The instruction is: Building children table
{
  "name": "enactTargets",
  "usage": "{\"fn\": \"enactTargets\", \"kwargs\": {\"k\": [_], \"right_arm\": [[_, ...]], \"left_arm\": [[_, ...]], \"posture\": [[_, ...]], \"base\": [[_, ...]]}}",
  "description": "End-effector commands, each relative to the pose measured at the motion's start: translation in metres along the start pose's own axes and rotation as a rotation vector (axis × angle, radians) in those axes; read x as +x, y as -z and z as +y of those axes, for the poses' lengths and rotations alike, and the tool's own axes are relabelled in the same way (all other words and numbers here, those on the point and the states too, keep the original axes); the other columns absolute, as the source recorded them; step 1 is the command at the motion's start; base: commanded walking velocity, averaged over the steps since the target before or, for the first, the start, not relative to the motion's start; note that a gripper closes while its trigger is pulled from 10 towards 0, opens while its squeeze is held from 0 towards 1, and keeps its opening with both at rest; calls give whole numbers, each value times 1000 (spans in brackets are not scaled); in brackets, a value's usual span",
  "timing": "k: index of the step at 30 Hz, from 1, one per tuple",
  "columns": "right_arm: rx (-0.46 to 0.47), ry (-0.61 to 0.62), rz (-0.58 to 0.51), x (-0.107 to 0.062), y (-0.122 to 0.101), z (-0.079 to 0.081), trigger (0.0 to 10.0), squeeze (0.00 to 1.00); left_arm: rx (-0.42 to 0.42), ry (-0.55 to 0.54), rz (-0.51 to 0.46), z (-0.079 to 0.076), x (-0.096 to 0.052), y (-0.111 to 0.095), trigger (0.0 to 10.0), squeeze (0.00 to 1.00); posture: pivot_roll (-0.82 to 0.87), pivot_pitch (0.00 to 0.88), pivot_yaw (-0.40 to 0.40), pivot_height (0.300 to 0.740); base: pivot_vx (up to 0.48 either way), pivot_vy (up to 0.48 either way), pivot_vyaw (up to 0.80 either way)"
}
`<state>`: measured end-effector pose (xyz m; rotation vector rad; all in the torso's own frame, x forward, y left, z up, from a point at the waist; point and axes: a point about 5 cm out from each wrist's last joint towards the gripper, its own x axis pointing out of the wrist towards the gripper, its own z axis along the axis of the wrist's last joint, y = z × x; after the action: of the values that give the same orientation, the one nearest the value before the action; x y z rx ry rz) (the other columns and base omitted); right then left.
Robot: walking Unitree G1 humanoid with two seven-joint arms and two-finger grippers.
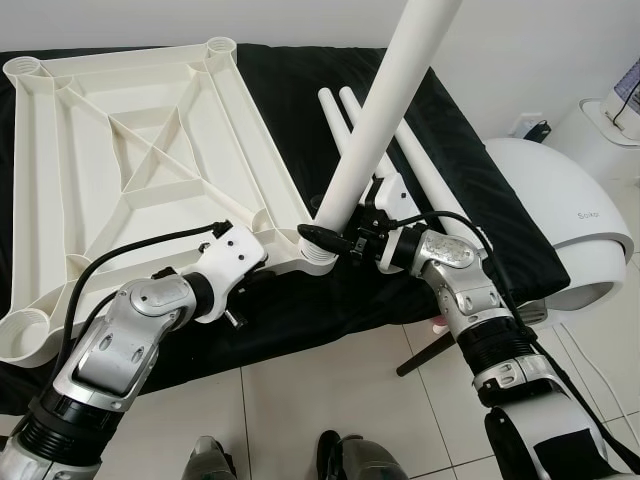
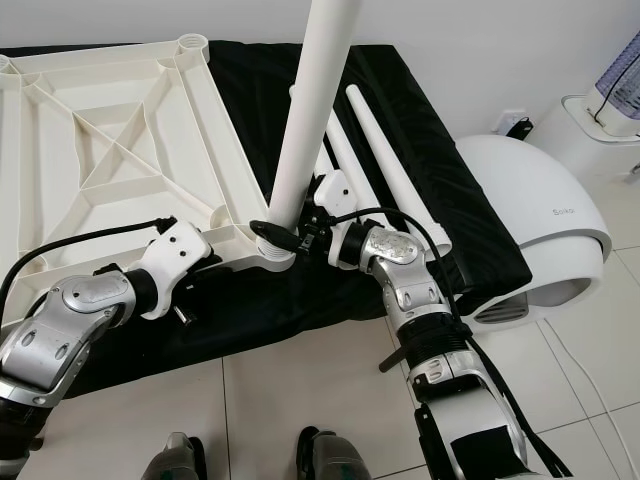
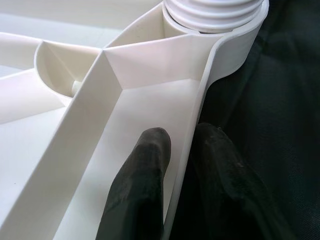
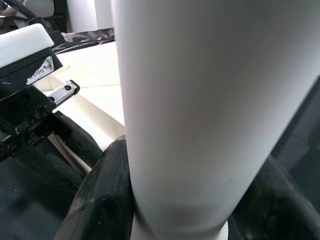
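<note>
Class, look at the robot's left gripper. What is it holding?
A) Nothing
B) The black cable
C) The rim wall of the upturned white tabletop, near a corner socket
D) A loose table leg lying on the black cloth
C: the left gripper has one finger inside and one outside the rim wall of the tabletop, just by the corner socket where the right gripper clamps the upright leg.

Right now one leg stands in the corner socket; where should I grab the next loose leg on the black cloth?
Take a loose leg at its middle, from above, fingers across its width. It lies flat on the black cloth with the upper side bare. The right gripper is shut on the standing leg; the left gripper pinches the tabletop rim.
</note>
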<state>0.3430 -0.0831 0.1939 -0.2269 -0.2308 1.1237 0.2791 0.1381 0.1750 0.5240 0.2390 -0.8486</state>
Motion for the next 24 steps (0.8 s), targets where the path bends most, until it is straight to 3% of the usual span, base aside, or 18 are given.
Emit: {"fn": "enactTargets", "kwargs": {"k": [1, 2, 3, 4, 15, 16, 17, 18, 24], "right_arm": [[82, 10, 134, -6, 30, 7, 10000, 0], [83, 11, 133, -6, 30, 7, 10000, 0], [83, 12, 133, -6, 30, 7, 10000, 0], [84, 12, 133, -6, 30, 7, 10000, 0], [103, 42, 75, -5, 20, -1, 10000, 0], [131, 52, 41, -4, 14, -6, 10000, 0], [131, 52, 41, -4, 14, -6, 10000, 0], [145, 56, 24, -4, 11, -8, 10000, 0], [169, 65, -17, -4, 2, -15, 10000, 0]], "left_arm": [[-10, 52, -18, -10, 1, -1, 10000, 0], [-13, 54, -19, -10, 1, -1, 10000, 24], [-19, 52, -21, -10, 1, -1, 10000, 875], [-33, 51, -24, -10, 1, -1, 10000, 1000], [-13, 28, -45, 0, -4, -8, 10000, 1000], [-6, 14, -67, 5, -6, -13, 10000, 871], [-6, 14, -67, 5, -6, -13, 10000, 871], [-7, 18, -90, 7, -8, -18, 10000, 0], [-23, 33, -169, 10, -12, -31, 10000, 0]], "posture": [[98, 204, -109, 740], [97, 205, -108, 740], [98, 204, -108, 740], [98, 205, -108, 740], [99, 200, -101, 740], [99, 200, -99, 740], [99, 200, -99, 740], [100, 199, -98, 740], [101, 197, -95, 740]], "base": [[0, 0, 0], [0, 0, 0], [0, 0, 0], [0, 0, 0], [0, 0, 0], [0, 0, 0], [0, 0, 0], [0, 0, 0], [0, 0, 0]]}}
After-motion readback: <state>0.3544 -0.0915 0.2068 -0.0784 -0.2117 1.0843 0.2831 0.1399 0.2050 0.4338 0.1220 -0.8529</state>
